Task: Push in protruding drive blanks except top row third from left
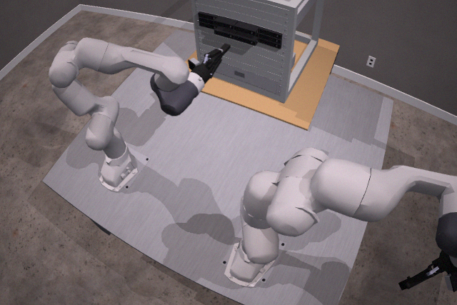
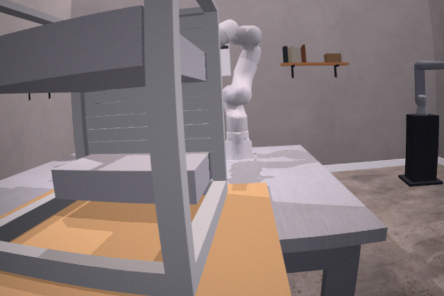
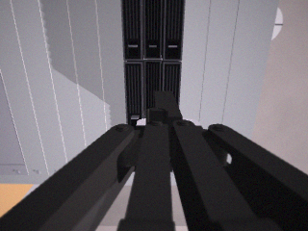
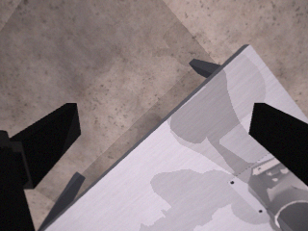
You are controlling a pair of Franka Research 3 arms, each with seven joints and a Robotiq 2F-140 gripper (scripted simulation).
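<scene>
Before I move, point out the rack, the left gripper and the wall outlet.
Rack (image 1: 288,54) (image 2: 166,124): top view, front corner post; exterior view, near upright.
Left gripper (image 1: 226,47): top view, at the fingertips.
Wall outlet (image 1: 370,61): top view, faceplate.

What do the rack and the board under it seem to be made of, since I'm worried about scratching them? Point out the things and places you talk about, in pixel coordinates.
The rack (image 1: 241,59) (image 2: 166,124) looks like painted metal: matte grey, with slim square-edged posts. The board (image 1: 254,107) (image 2: 247,235) could be wood or laminate: flat orange-tan, smooth, showing no clear grain.

2 robot arms (image 1: 99,118) (image 2: 238,96) | 1 rack (image 1: 289,51) (image 2: 163,106) | 1 wall outlet (image 1: 370,61) | 1 wall shelf (image 2: 315,64) | 1 black pedestal (image 2: 422,148)
</scene>
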